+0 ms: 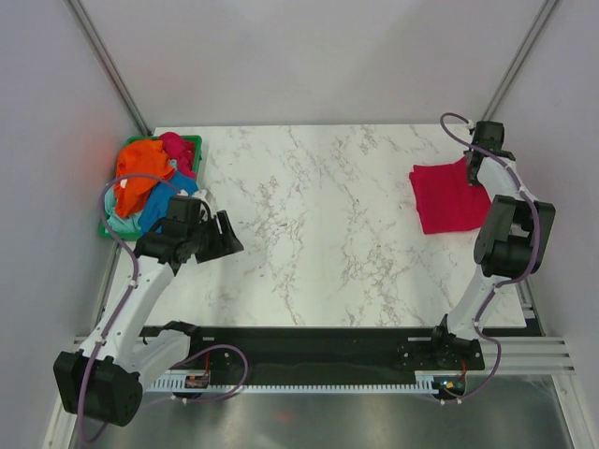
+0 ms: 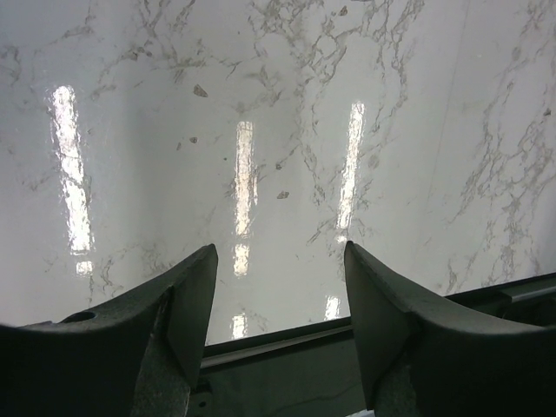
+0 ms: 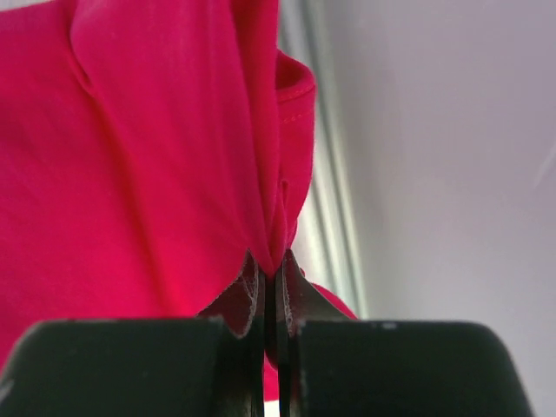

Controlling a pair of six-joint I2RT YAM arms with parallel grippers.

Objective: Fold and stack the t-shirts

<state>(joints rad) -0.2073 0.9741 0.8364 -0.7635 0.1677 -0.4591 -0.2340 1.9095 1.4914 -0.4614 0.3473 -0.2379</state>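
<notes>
A magenta-red t-shirt (image 1: 447,196) lies folded near the table's far right edge. My right gripper (image 1: 473,168) is at its back right corner, shut on a pinch of that cloth. In the right wrist view the red fabric (image 3: 148,156) rises from between the closed gripper (image 3: 269,257). An orange t-shirt (image 1: 145,168), a blue one (image 1: 161,199) and a pale mint one (image 1: 114,201) are heaped in the basket at far left. My left gripper (image 1: 227,236) hangs open just right of that heap. The left wrist view shows the gripper (image 2: 280,247) holding nothing, only bare marble beneath.
The green plastic basket (image 1: 192,143) stands at the table's back left corner, with a second pink-red cloth (image 1: 178,150) on top. The marble table (image 1: 318,224) ends in a dark rail (image 2: 287,334) at its near edge. Grey walls and slanted frame posts enclose the back.
</notes>
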